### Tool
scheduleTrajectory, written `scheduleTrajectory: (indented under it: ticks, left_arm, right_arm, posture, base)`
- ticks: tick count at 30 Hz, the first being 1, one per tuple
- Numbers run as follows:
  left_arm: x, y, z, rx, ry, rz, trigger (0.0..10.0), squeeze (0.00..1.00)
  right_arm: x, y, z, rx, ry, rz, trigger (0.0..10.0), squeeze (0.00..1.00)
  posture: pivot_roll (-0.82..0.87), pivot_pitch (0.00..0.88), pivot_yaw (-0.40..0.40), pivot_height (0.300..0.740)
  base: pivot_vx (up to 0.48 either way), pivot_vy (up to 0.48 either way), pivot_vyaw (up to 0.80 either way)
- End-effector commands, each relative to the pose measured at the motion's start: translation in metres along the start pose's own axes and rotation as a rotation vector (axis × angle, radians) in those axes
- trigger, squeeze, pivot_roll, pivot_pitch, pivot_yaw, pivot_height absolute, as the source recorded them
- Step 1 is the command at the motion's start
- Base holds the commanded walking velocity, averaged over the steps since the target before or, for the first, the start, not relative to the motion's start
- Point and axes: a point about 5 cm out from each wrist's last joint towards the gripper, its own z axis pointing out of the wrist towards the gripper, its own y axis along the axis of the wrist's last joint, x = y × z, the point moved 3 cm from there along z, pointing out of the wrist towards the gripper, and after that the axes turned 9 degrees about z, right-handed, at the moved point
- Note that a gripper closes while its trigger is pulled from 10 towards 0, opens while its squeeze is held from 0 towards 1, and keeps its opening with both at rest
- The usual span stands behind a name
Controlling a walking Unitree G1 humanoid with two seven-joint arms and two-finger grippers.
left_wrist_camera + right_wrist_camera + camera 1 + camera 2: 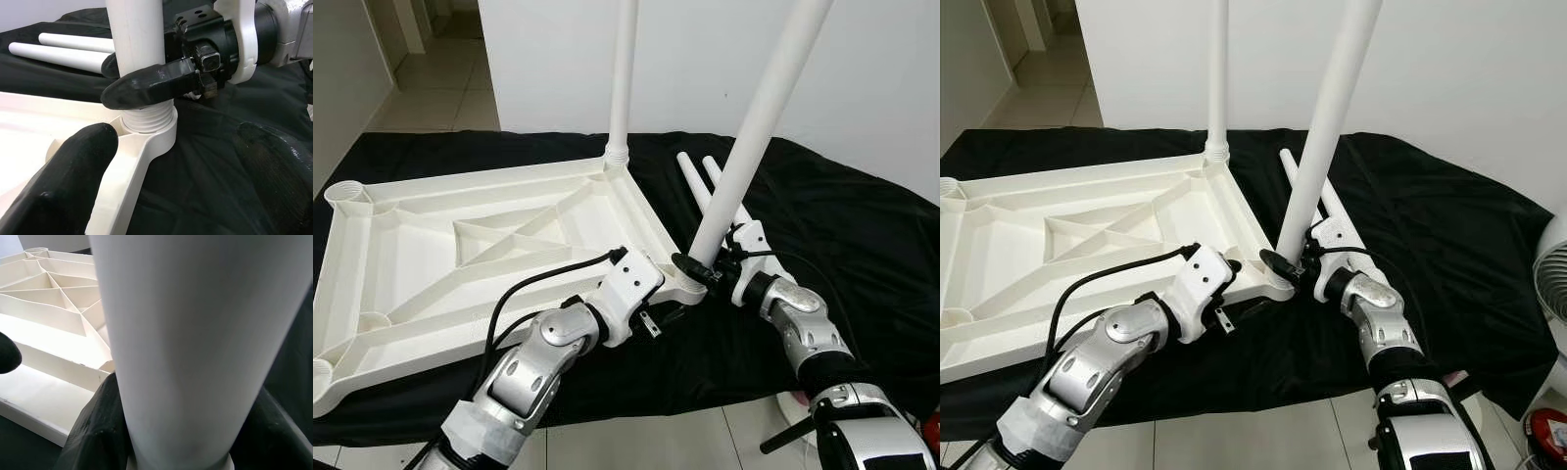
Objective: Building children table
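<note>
Here, a white moulded-plastic tabletop (480, 250) lies upside down on a black cloth (842, 235), its underside a lattice of raised ribs and triangles with a round socket at each corner. One smooth white tubular leg (624, 73) stands upright in the far corner socket, at about 12 o'clock from the robot's arms. A second leg (759, 117) leans up toward 1 o'clock out of the near corner socket (151, 132), where the ridged screw thread at its base sits partly inside the collar (how far in cannot be told). Two more white legs (700, 181) lie side by side on the cloth just beyond, touching nothing else.

The right gripper (705, 269) is clamped around the base of the leaning leg just above the thread, its matte black fingers (151, 88) pressed against the glossy tube. The left gripper (171, 176) hovers at the same corner with its rounded black fingers spread wide, one over the tabletop's rim and the other over the cloth, gripping nothing.

Pale floor tiles (440, 93) show at 11 o'clock, beside a white wall (705, 59).
</note>
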Motion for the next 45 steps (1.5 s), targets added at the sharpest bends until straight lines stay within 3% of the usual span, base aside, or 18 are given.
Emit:
scheduleTrajectory:
  ticks: [1,5,11,22,25,27,29,34,38,39,45]
  left_arm:
    - [-0.003,-0.001,0.000,0.008,-0.001,-0.004,10.0,0.00]
    - [-0.003,0.000,0.000,0.006,-0.004,-0.006,10.0,0.00]
    - [-0.005,0.000,0.001,0.007,-0.008,-0.013,10.0,0.00]
    - [-0.004,-0.002,0.001,0.007,-0.009,-0.012,10.0,0.00]
    - [0.002,-0.004,-0.001,0.015,0.009,-0.007,10.0,0.00]
    - [0.002,-0.004,-0.001,0.015,0.009,-0.007,10.0,0.00]
    - [0.006,-0.005,-0.002,0.017,0.024,-0.002,10.0,0.00]
    - [0.009,-0.005,-0.002,0.016,0.033,-0.001,10.0,0.00]
    - [0.009,-0.004,-0.003,0.015,0.034,-0.004,10.0,0.00]
    - [0.009,-0.004,-0.003,0.015,0.036,-0.005,10.0,0.00]
    - [0.014,-0.003,-0.003,0.011,0.049,-0.005,10.0,0.00]
  right_arm:
    - [0.001,-0.016,-0.003,0.050,-0.007,0.031,10.0,0.00]
    - [0.001,-0.019,-0.004,0.025,-0.068,0.099,10.0,0.00]
    - [0.001,-0.020,0.000,0.004,-0.165,0.103,10.0,0.00]
    - [0.033,-0.016,0.017,-0.087,-0.372,0.127,10.0,0.00]
    - [0.036,-0.016,0.016,-0.110,-0.577,0.156,10.0,0.00]
    - [0.036,-0.016,0.016,-0.110,-0.577,0.156,10.0,0.00]
    - [0.044,-0.014,0.018,-0.129,-0.684,0.182,10.0,0.00]
    - [0.055,-0.013,0.021,-0.130,-0.665,0.209,10.0,0.00]
    - [0.056,-0.010,0.020,-0.133,-0.652,0.188,10.0,0.00]
    - [0.051,-0.006,0.017,-0.148,-0.660,0.198,10.0,0.98]
    - [0.038,0.008,0.007,-0.191,-0.639,0.150,10.0,1.00]
  posture:
    - [0.05,0.047,-0.050,0.740]
    - [0.05,0.047,-0.052,0.740]
    - [0.04,0.044,-0.054,0.740]
    - [0.04,0.033,-0.063,0.740]
    - [0.04,0.029,-0.064,0.740]
    - [0.04,0.029,-0.064,0.740]
    - [0.04,0.029,-0.064,0.740]
    - [0.04,0.030,-0.065,0.740]
    - [0.04,0.034,-0.063,0.740]
    - [0.04,0.035,-0.062,0.740]
    - [0.03,0.042,-0.057,0.740]
  base:
    - [0.000,0.000,0.00]
    - [0.000,0.000,0.00]
    - [0.000,0.000,0.00]
    - [0.000,0.000,0.00]
    - [0.000,0.000,0.00]
    - [0.000,0.000,0.00]
    - [0.000,0.000,0.00]
    - [0.000,0.000,0.00]
    - [0.000,0.000,0.00]
    - [0.000,0.000,0.00]
    - [0.000,0.000,0.00]
